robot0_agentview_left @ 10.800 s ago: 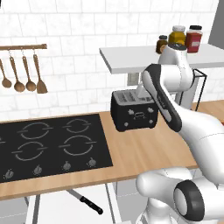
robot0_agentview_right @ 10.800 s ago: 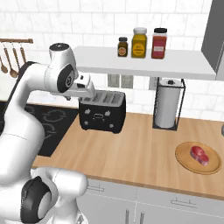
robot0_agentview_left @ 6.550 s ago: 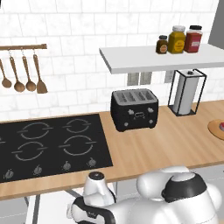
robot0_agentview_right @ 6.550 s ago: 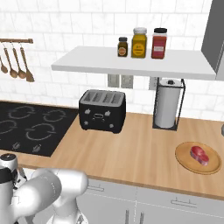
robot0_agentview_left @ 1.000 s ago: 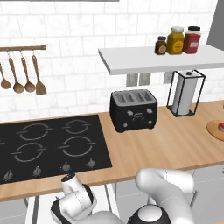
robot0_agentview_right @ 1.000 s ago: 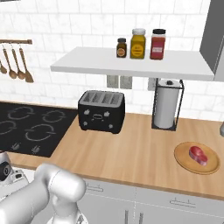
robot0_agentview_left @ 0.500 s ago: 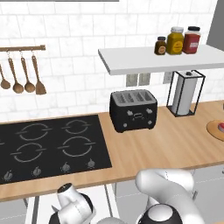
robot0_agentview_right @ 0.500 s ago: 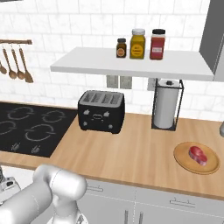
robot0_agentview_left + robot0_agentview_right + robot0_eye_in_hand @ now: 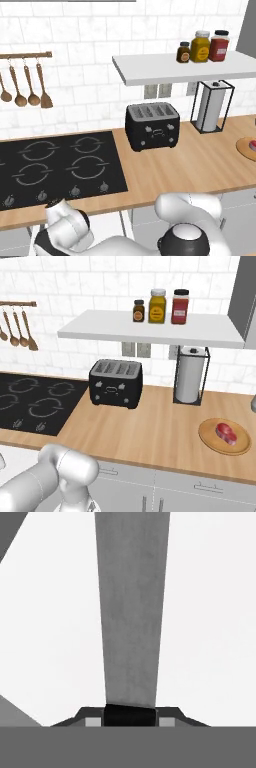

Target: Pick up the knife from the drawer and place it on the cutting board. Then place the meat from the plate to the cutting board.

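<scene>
Three views to go thru. Left base view: I see the arm bent low, below the front edge of the surface (image 9: pixel 200 170), wrist down at bottom left. On the surface: black hob (image 9: pixel 55 167) at left, black toaster (image 9: pixel 152 126) mid, paper towel roll (image 9: pixel 212 106) in a wire stand at right. Plate (image 9: pixel 248 148) sits at the far right edge, cut off by the frame. Three jars (image 9: pixel 202 46) on the white shelf (image 9: pixel 185 67), wooden spoons (image 9: pixel 25 87) on a wall rail.

Right base view: plate (image 9: pixel 224 436) w/ meat (image 9: pixel 226 434) lying on it, right side of the surface, well apart from the toaster (image 9: pixel 116 383). Arm reaches down at lower left, past the surface edge.

Hand view: knife (image 9: pixel 131 612) runs straight up from the hand (image 9: pixel 130 716), grey blade over the drawer's (image 9: pixel 50 637) white inside, black handle end right between the fingertips. Hand is clenched on the knife. Can't tell if the blade rests on the drawer floor or is clear of it.
</scene>
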